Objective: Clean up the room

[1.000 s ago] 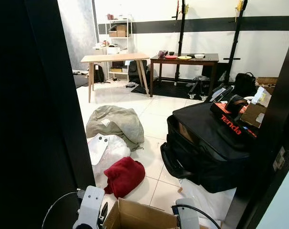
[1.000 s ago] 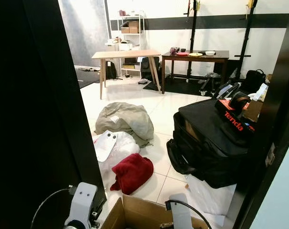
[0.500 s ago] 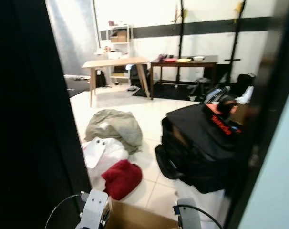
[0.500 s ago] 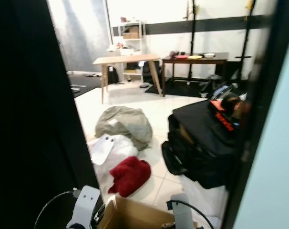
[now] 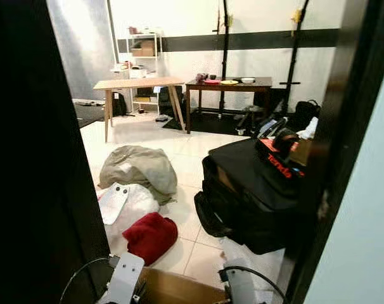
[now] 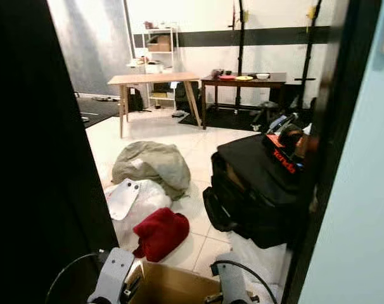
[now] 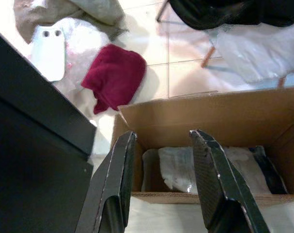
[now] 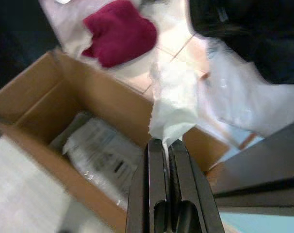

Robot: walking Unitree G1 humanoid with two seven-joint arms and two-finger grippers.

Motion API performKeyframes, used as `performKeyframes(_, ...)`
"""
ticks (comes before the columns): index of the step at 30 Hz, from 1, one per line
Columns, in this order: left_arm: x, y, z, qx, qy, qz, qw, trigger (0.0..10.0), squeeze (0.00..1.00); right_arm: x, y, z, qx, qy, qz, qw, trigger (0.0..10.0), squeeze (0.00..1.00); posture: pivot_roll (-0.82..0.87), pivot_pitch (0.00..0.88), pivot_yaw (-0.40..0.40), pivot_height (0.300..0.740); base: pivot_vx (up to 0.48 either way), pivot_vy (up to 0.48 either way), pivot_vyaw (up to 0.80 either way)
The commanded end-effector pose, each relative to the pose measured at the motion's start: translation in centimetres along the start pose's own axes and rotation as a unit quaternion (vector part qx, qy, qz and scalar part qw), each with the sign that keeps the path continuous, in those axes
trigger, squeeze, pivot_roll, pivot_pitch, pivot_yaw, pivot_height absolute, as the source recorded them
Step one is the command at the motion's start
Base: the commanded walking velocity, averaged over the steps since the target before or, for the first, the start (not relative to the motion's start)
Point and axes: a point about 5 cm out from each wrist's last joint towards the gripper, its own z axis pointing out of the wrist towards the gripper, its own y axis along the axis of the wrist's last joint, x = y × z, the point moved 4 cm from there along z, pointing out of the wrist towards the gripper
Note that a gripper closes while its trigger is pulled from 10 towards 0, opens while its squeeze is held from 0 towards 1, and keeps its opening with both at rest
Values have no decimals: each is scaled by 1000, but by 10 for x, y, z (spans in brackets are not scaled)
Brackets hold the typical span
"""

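Right tool [image 8: 161,145] pinching white tissue [image 8: 173,109] over cardboard box [image 8: 35,97]; left tool [image 7: 161,141] wide, empty. Red cloth [image 5: 149,235], grey jacket [image 5: 138,170] left on floor, lower left.

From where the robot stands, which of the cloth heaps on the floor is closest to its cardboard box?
The dark red cloth, lying just beyond the cardboard box. The grey-green heap sits farther back, past the white plastic.

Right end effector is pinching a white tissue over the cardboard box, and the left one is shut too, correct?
Not quite. The right end effector does pinch the white tissue over the cardboard box, but the left end effector is open, as the left wrist view shows.
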Motion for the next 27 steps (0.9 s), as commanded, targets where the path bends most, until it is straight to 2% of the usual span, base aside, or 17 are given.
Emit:
performKeyframes(1,-2,-3,1,9,-26,24,999,10000,0,7,-3,2,19,23,-18,999,10000,0,56,71,19,740,0,0,0)
performKeyframes(4,-2,-2,2,9,-37,43,998,10000,0,9,0,4,20,33,-22,999,10000,0,57,73,18,740,0,0,0)
performKeyframes(6,-6,-3,1,10,-62,81,995,10000,0,11,6,7,18,41,-28,999,10000,0,58,74,13,740,0,0,0)
performKeyframes(8,-7,-4,0,11,-65,86,994,10000,0,11,8,8,16,42,-27,999,10000,0,60,74,9,740,0,0,0)
performKeyframes(15,-8,-6,0,12,-64,84,994,10000,0,12,10,8,14,42,-26,999,10000,0,60,74,9,736,0,0,0)
performKeyframes(27,-18,-4,0,8,-83,80,993,10000,0,10,6,7,19,44,-25,999,10000,0,58,75,16,696,0,0,0)
